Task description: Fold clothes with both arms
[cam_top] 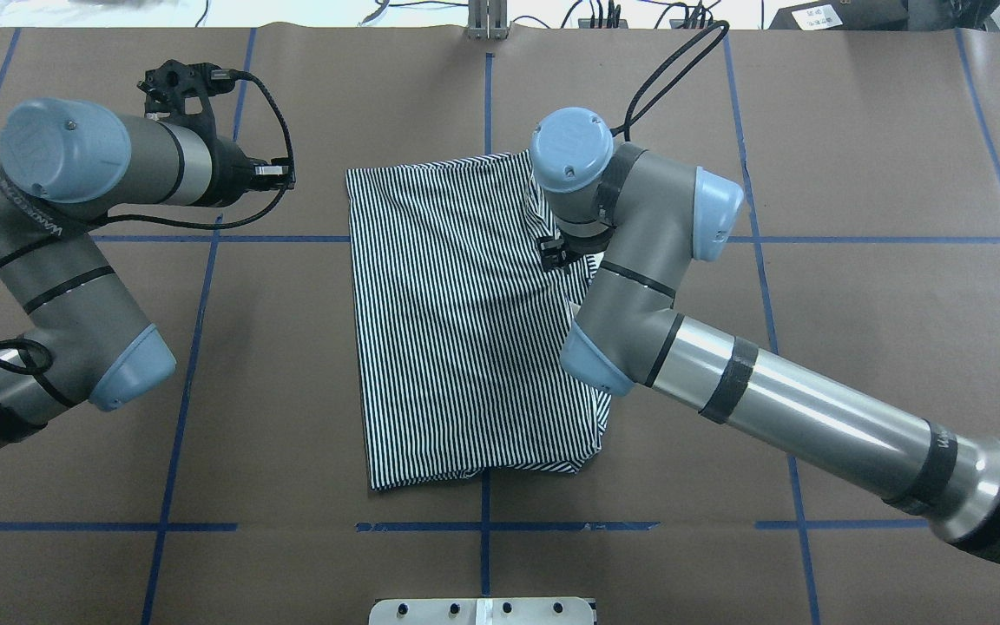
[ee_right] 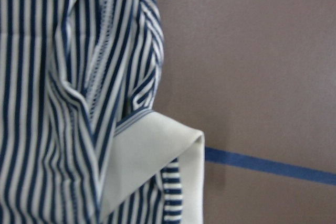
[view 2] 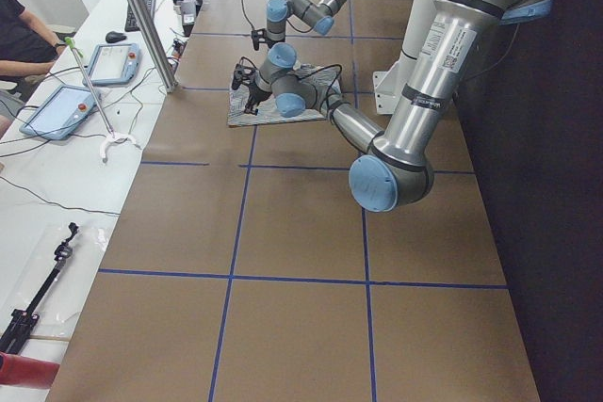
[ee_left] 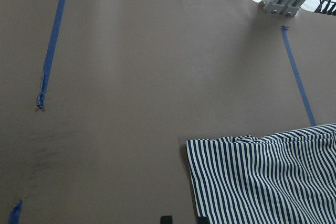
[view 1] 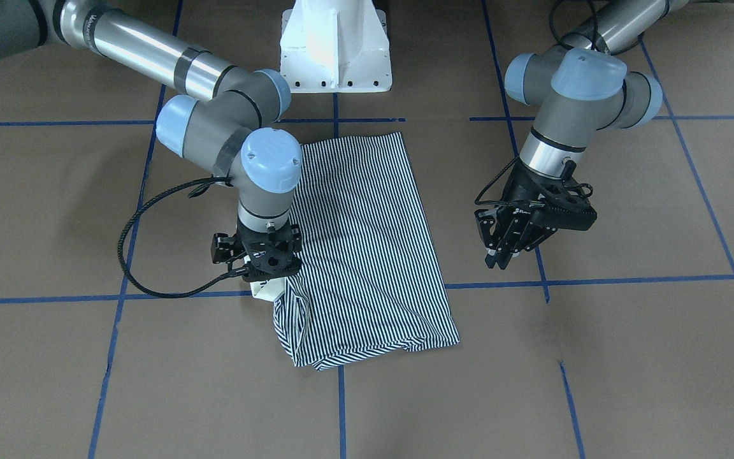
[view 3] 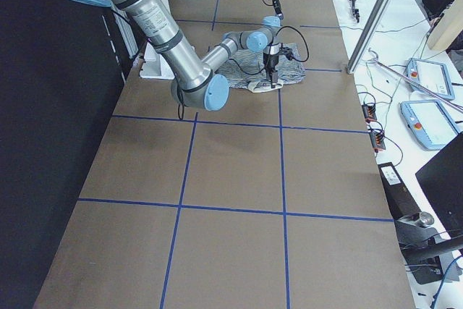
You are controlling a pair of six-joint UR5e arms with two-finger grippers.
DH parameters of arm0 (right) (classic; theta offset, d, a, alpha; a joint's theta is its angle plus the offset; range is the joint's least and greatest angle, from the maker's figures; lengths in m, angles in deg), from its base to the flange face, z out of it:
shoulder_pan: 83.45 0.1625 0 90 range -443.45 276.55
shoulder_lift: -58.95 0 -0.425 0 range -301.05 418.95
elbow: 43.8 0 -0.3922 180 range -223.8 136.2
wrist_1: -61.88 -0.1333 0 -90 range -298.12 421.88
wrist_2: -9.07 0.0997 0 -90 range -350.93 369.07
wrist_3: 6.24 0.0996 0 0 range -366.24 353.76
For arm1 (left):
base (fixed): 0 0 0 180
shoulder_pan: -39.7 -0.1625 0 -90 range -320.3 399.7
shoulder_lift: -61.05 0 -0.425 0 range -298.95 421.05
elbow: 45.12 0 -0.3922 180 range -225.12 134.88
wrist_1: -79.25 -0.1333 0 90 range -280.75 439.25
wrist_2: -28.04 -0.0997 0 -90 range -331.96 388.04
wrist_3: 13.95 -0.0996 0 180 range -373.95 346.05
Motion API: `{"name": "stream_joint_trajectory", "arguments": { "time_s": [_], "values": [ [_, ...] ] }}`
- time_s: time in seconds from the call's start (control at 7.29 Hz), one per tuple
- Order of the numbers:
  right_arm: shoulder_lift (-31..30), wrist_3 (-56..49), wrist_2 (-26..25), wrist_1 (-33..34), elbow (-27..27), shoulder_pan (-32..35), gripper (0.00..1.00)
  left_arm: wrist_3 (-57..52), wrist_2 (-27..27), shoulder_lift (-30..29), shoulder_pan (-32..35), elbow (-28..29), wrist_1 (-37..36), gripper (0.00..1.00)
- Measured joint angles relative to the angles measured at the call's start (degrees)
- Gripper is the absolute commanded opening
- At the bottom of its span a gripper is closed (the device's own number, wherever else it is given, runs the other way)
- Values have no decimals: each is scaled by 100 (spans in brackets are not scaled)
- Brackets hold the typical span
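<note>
1. One striped polo shirt (cam_top: 465, 330) lies folded into a long rectangle at the middle of the brown desk (cam_top: 856, 130), between the two arms.
2. Its cream collar (ee_right: 152, 166) juts off one long side, near a blue tape line (ee_right: 273, 165).
3. The right pincer (view 1: 269, 278) points straight down right over that collar; its fingers are hidden, so I cannot tell whether it is pinching the cloth.
4. The left pincer (view 1: 497, 260) hangs tilted above bare desk, apart from the shirt, with nothing in it. Its fingertips (ee_left: 166, 219) sit close together with a slim gap, not pressed together.
</note>
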Motion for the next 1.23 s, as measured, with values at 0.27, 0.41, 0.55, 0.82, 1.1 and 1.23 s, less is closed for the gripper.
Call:
{"name": "stream_joint_trajectory", "arguments": {
  "time_s": [0.27,0.41,0.55,0.82,1.1,1.23],
  "values": [
    [-269,-257,125,-23,271,166,100,6,-2,0,0,-13,0,28],
    [-348,-39,146,25,597,166,100,7,3,0,0,-65,-4,28],
    [-507,662,141,50,1061,67,100,7,7,0,0,-151,-48,28],
    [-981,3317,-357,5,2210,-672,88,7,11,-1,0,-242,-155,28],
    [-1282,5496,-1076,-212,2740,-1441,81,7,11,-2,0,-251,-174,28],
    [-1492,6128,-1205,-381,2810,-1655,79,7,11,-1,0,-249,-175,29]
  ]
}}
